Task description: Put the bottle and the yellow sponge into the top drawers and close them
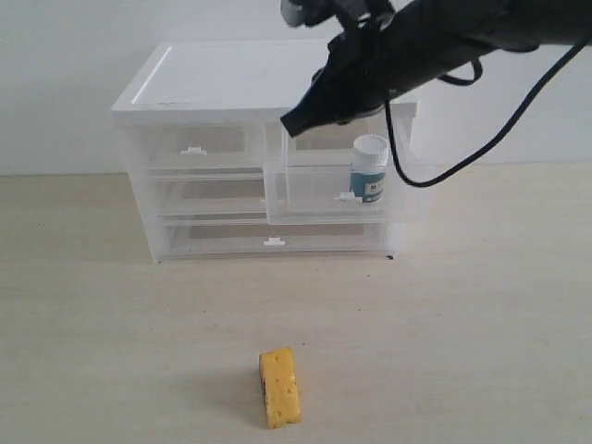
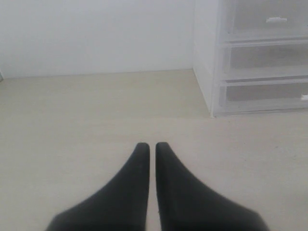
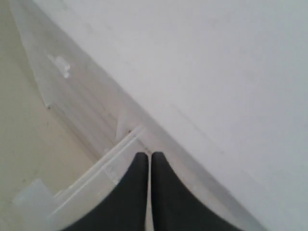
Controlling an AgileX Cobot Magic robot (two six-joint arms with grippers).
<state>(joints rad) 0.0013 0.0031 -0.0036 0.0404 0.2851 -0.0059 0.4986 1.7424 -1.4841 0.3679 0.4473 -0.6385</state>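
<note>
The bottle (image 1: 370, 166) stands upright inside the pulled-out right top drawer (image 1: 310, 199). The left top drawer (image 1: 199, 148) is pushed in. On the table in front, the yellow sponge (image 1: 279, 387) lies by itself, far from both grippers. My right gripper (image 1: 290, 123) hangs shut and empty over the open drawer's left back corner, left of the bottle. The right wrist view shows its fingertips (image 3: 146, 155) together above the drawer's rim (image 3: 98, 168). My left gripper (image 2: 152, 145) is shut with nothing in it, well above bare table; it is outside the exterior view.
The white cabinet (image 1: 240, 74) stands at the back of the table against a white wall, with two full-width drawers (image 1: 213, 196) below the top ones, both pushed in. In the left wrist view the cabinet (image 2: 260, 57) is ahead to one side. A black cable (image 1: 435, 176) hangs beside the bottle.
</note>
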